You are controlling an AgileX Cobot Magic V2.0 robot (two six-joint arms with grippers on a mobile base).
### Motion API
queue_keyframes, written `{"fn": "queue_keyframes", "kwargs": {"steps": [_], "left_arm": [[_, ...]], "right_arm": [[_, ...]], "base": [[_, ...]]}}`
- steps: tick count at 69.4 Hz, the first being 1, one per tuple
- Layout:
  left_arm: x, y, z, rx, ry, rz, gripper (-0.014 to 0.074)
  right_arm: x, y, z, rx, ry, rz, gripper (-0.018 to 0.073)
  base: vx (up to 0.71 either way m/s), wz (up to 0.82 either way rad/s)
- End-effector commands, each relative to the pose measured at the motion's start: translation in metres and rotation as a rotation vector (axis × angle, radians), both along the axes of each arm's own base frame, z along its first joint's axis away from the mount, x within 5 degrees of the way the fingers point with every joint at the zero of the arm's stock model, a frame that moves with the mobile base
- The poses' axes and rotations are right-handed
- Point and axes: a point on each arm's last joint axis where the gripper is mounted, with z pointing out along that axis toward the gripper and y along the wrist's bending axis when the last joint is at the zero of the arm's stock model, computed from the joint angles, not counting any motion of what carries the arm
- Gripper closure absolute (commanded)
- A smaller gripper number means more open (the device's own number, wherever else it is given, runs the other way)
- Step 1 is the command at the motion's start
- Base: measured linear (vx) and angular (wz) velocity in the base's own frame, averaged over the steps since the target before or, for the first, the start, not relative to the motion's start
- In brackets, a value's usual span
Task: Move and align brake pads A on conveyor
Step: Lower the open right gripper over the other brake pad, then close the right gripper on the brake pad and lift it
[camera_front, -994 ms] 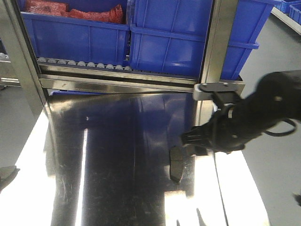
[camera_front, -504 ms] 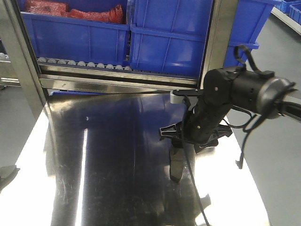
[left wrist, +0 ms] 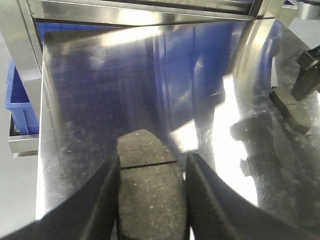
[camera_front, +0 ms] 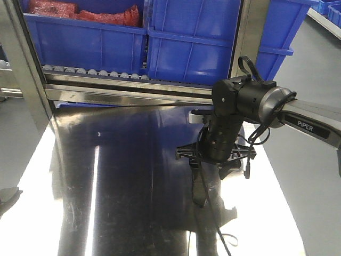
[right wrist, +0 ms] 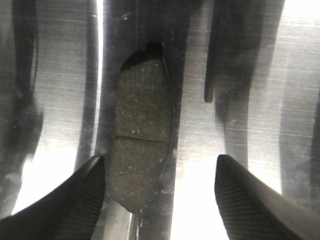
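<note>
Steel dominates the exterior front-facing view: a shiny, mirror-like surface (camera_front: 122,176) lies in front of blue bins (camera_front: 192,48). The black right arm (camera_front: 256,101) extends in from the right, with the right hand (camera_front: 212,159) pointing down just above a dark brake pad (camera_front: 200,189) lying flat on the surface. In the left wrist view, the left hand (left wrist: 152,161) is clamped on a second brake pad (left wrist: 147,185), its fingers (left wrist: 100,200) pressing both long edges and the thin groove across the pad's middle showing. At far right the first brake pad (left wrist: 292,105) rests on the surface (left wrist: 150,75) beneath the right hand (left wrist: 307,75). In the right wrist view, the right hand (right wrist: 160,160) has its fingers (right wrist: 250,200) spread wide. The brake pad (right wrist: 142,145) lies lengthwise between them on the surface (right wrist: 60,75), ungripped, close to the finger at picture left and well apart from the other.
</note>
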Motion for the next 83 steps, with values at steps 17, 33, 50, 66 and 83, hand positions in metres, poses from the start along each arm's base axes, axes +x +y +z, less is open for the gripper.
{"fn": "queue_keyframes", "kwargs": {"steps": [17,33,50,66,83], "left_arm": [[0.004,-0.004,0.016,-0.043,-0.103,-0.023,0.0602],[0.004,-0.004,0.016,-0.043,-0.103,-0.023,0.0602],[0.004,-0.004,0.016,-0.043,-0.103,-0.023,0.0602],[0.004,-0.004,0.016,-0.043,-0.103,-0.023,0.0602],[0.004,-0.004,0.016,-0.043,-0.103,-0.023,0.0602]], "right_arm": [[-0.001,0.011,0.013,0.028,-0.024,0.003,0.0109],[0.002,0.017,0.006,-0.027,-0.036,-0.006,0.0109],[0.003,0.018,0.006,-0.023,-0.052,-0.03,0.0109],[0.004,0.019,-0.004,-0.035,-0.027,-0.035,0.0109],[0.008,0.018,-0.005,-0.044,-0.06,-0.055,0.0199]], "base": [[0.0,0.0],[0.0,0.0],[0.0,0.0],[0.0,0.0],[0.0,0.0]]}}
